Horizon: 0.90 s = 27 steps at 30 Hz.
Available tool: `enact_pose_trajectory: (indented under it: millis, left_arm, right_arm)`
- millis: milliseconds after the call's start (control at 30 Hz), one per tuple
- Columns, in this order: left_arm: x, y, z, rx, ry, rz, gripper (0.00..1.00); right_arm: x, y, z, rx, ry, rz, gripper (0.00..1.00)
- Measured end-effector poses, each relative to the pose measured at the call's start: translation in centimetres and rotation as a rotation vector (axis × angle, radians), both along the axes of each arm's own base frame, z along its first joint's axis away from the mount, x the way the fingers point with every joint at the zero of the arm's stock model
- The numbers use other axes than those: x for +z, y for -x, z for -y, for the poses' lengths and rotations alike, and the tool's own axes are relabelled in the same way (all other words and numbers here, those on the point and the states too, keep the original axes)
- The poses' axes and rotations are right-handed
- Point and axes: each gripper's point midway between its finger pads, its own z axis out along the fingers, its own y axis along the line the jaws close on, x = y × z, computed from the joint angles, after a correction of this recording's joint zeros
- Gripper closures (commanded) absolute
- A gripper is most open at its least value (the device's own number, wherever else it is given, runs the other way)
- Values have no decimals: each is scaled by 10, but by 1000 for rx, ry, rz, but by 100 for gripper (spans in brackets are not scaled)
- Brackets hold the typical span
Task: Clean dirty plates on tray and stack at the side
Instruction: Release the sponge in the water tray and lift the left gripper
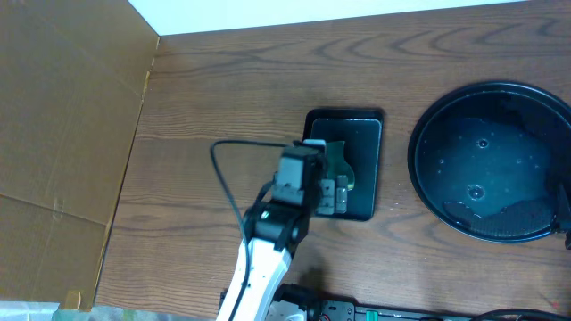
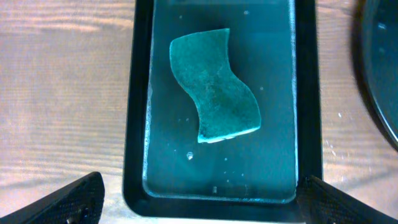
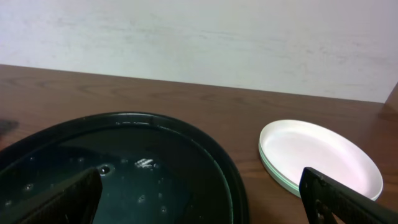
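Starting at the left edge of the overhead view, a sheet of brown cardboard (image 1: pixel 62 134) stands upright along that side of the wooden table (image 1: pixel 205 89). A thin black cable (image 1: pixel 223 169) loops over the wood just beside the left arm, which reaches up from the near edge. The left gripper (image 2: pixel 205 200) hangs over a small rectangular black tray (image 2: pixel 135 124). In the left wrist view its two dark fingertips (image 2: pixel 74 199) sit in the bottom corners of the picture, spread wide, one outside each long side of that tray and gripping nothing. A green sponge (image 2: pixel 214 93), curved and wavy in outline, lies loose in the shallow water inside the rectangular tray, well clear of both fingertips. Further right on the table, near the rectangular tray but apart from it, sits the large round black tray (image 1: pixel 500 134), its floor wet and dotted with droplets. The right gripper (image 3: pixel 202 205) hovers low over the near part of this round tray, its fingers (image 3: pixel 348 199) set far apart and holding nothing. Right of the round tray in the right wrist view, off it and resting on the bare wood, the white plates (image 3: pixel 320 155) sit stacked one on another, their upper face clean and their pale green edges showing at the side.
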Motion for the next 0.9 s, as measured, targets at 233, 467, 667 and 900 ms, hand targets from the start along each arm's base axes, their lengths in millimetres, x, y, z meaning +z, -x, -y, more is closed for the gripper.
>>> enact_pose_trajectory:
  millis: [233, 467, 667, 900]
  left_arm:
    - [3, 5, -17, -20, 30, 168, 2]
    - [0, 5, -15, -54, 35, 408, 2]
    - [-10, 10, -15, -95, -9, 574, 2]
    - [-6, 14, -15, -112, -36, 701, 2]
  right_arm:
    - [0, 0, 0, 0, 0, 0, 1]
    - [0, 0, 0, 0, 0, 1, 1]
    - [0, 0, 0, 0, 0, 1, 1]
    - [0, 0, 0, 0, 3, 1, 1]
